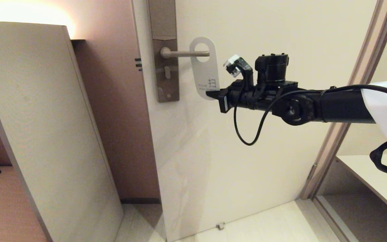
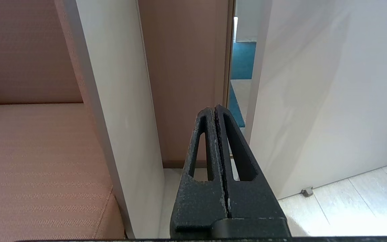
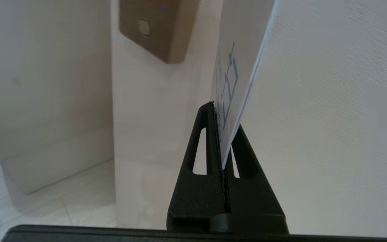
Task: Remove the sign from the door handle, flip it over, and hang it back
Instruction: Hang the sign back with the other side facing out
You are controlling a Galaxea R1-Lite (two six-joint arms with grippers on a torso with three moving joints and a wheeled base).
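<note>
The sign (image 1: 206,72) shows its white face with blue print. Its oval hole is around the tip of the door handle (image 1: 185,53), a slim metal lever on a tall grey-brown plate (image 1: 164,50). My right gripper (image 1: 213,95) is shut on the sign's lower right corner. In the right wrist view the sign (image 3: 239,64) stands edge-on, pinched between the black fingers (image 3: 210,134). My left gripper (image 2: 215,112) is shut and empty, held low and away from the door, out of the head view.
The cream door (image 1: 264,134) stands ajar, its frame (image 1: 348,101) at the right. A tall beige panel (image 1: 42,134) leans at the left beside a brown wall. A small door stop (image 1: 220,226) sits on the pale floor.
</note>
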